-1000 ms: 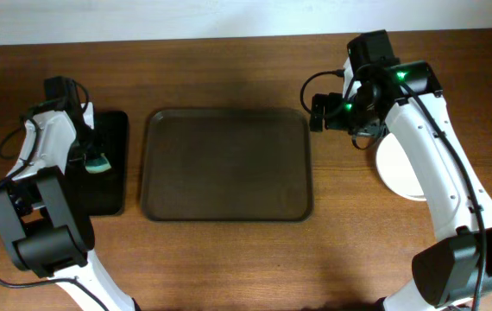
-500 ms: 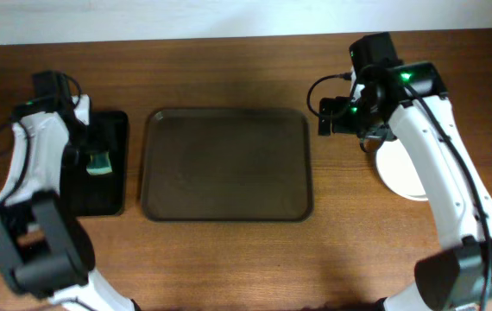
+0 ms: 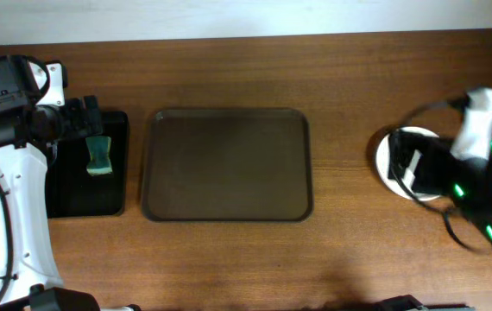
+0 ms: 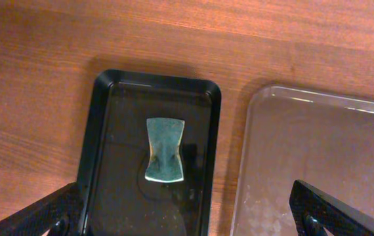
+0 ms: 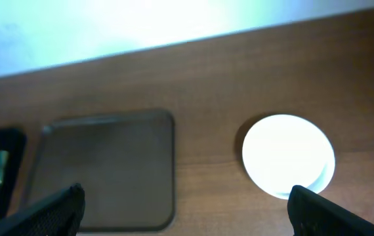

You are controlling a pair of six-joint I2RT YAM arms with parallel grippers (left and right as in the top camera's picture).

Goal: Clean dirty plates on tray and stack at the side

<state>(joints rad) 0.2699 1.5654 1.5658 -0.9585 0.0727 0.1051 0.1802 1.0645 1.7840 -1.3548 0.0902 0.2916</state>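
The dark brown tray (image 3: 227, 164) lies bare in the middle of the table, with nothing on it. White plates (image 3: 399, 149) sit stacked on the wood to its right, partly hidden by my blurred right arm (image 3: 479, 164). In the right wrist view the plates (image 5: 289, 155) glow white with a bluish edge low on the right, and the tray (image 5: 108, 170) shows beside them. My right gripper (image 5: 187, 219) is open and high above the table. My left gripper (image 4: 187, 219) is open too, hovering over the black tray (image 4: 108, 164), holding nothing.
A blue-green sponge (image 4: 165, 149) lies in the narrow glossy black tray (image 3: 116, 186) left of the brown tray. In the overhead view the sponge (image 3: 99, 156) rests near that tray's middle. The table's far edge meets a pale wall.
My left gripper opened, left the sponge in the black tray and pulled back up and to the left. My right arm swung from beside the tray's far right corner out over the plates.
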